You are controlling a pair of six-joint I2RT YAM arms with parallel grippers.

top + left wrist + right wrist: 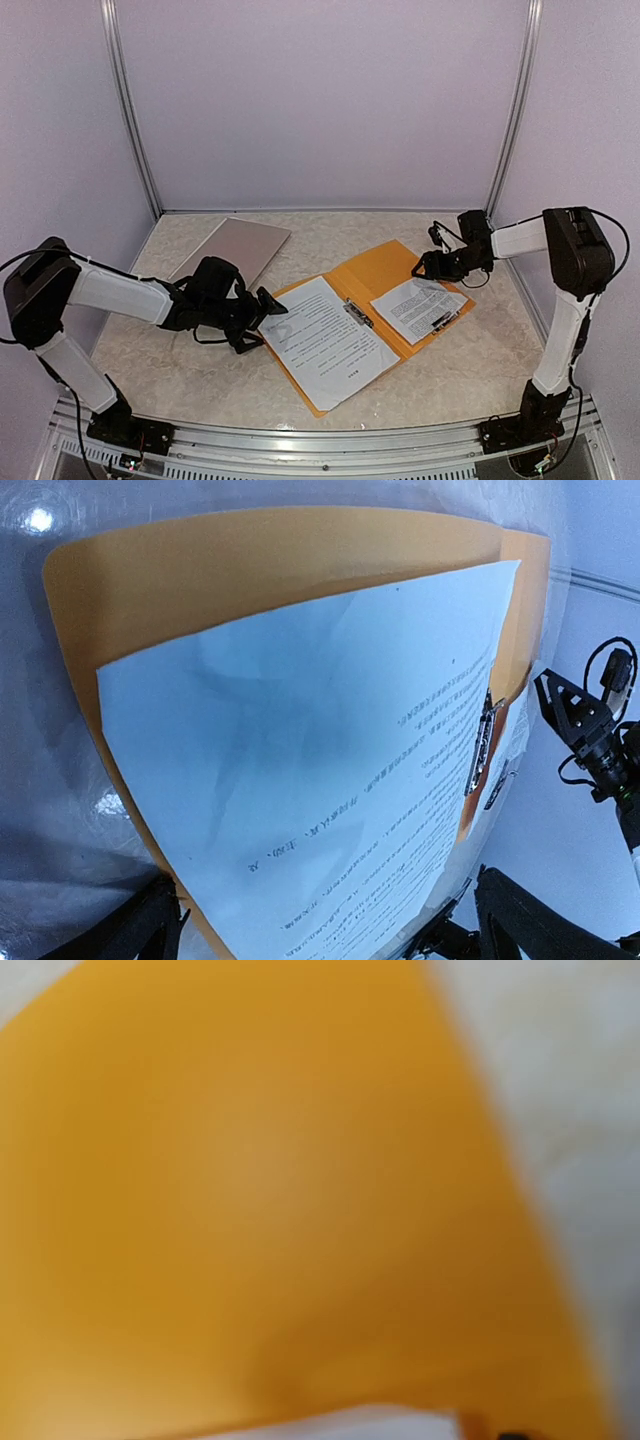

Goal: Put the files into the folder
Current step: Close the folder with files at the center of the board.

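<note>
Tan board (235,248) is lying far left, apart from the work. Left gripper (258,322) is hovering at the left edge of the large file sheet (325,340), jaws spread wide and empty, likely to square it. That sheet is resting on the left flap of the open orange folder (375,272), and the smaller file sheet (420,305) on the right flap. Right gripper (432,265) is hanging over the folder's far edge, perhaps to close it; its jaw state cannot be told.

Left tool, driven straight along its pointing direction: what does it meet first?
Probably the printed sheet on the open orange folder; the left tool, open, is right at its near edge. Height is unclear.
</note>
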